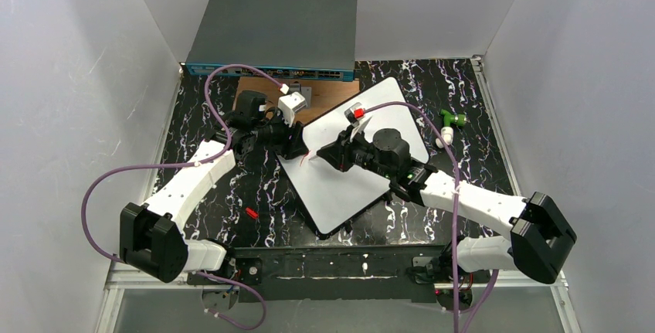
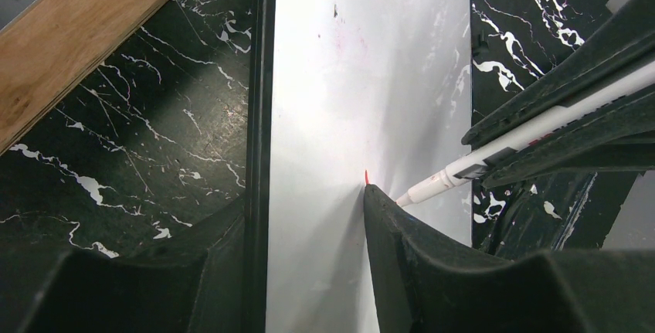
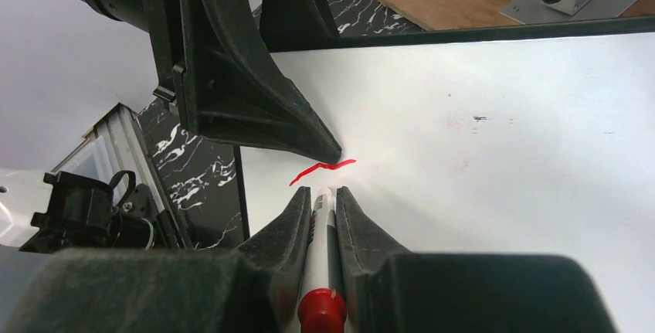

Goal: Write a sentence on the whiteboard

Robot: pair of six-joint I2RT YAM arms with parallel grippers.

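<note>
Whiteboard point(image 1: 340, 186) is held up off the black marbled desk point(image 1: 201, 117), turned at an angle between the two arms, with its far corner near the wooden plate point(image 1: 259, 90) and the grey network switch point(image 1: 270, 35) behind that.

The right pincer point(image 3: 324, 194) is clamped tight on a marker point(image 3: 320, 229). The marker's white barrel runs between the fingers, and its nib is down on or just above the board near the board's left edge. A single short red squiggle point(image 3: 323, 168) sits just ahead of the nib, and the rest of the white surface is bare apart from a few faint specks.

The left pincer point(image 2: 309, 198) has its jaws apart and grips the board. It straddles the board's black edge, with one fingertip point(image 2: 369, 194) planted on the white surface right at the end of the red mark and the other on the desk side.

I judge that the writing step has only just started, with one stroke made and the whole sentence still to come. The next move calls for firm, even nib pressure while the marker is drawn away from the left fingertip and across the free white area toward the far side. The letters should be kept small enough to fit a full line. The left arm would do well to hold firm so that the board does not slide or swivel under the marker's drag. The nib is very close to that left finger, so a stroke back that way risks marking or bumping it.
</note>
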